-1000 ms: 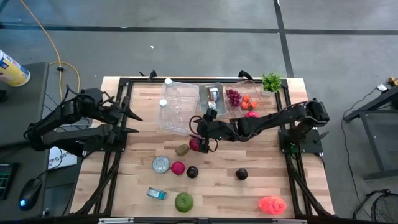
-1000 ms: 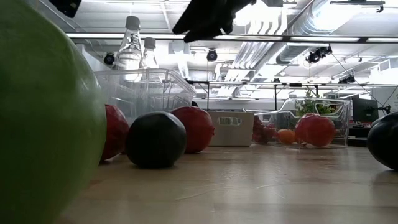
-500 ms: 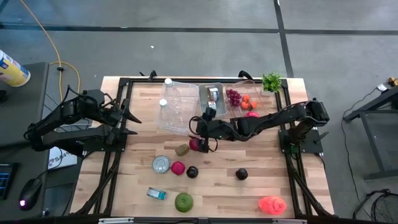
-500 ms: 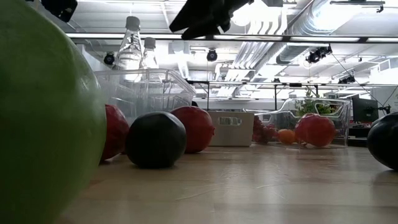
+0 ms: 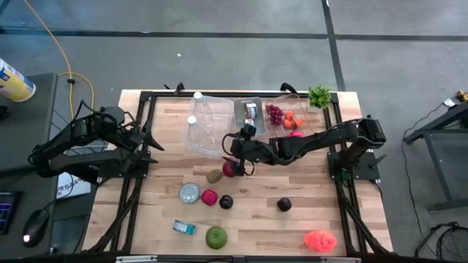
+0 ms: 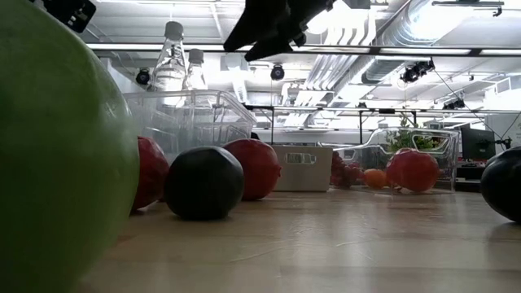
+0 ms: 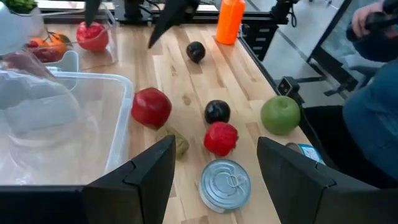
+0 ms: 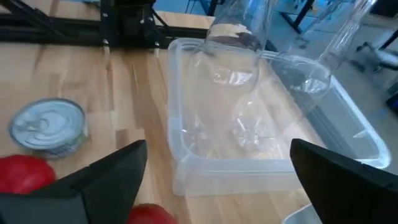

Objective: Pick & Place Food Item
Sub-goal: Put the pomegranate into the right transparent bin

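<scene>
"Since you stand over it, how will that red pomegranate (image 5: pixel 229 169) handle?"

"Firm and round, I judge, with a smooth rind that could roll away. I would take it across its widest middle, one finger on each side, squarely."

"Where does it lie?"

"On the bench (image 5: pixel 256 219), just beside the near wall of the clear bin (image 5: pixel 208 142) that holds the two bottles. My right pincer (image 5: pixel 239 158) hangs above it, fingers spread wide and holding nothing; in my wrist view the fruit's red top shows low between them."

"And what else is beside that bin?"

"A small olive-brown fruit (image 5: pixel 213 176) just beside the pomegranate, a tin can (image 5: pixel 189 193) nearer the bench front."

"Your other arm?"

"My left pincer (image 5: pixel 146 139) waits off the bin's end nearest that arm, parted partway, empty."
</scene>
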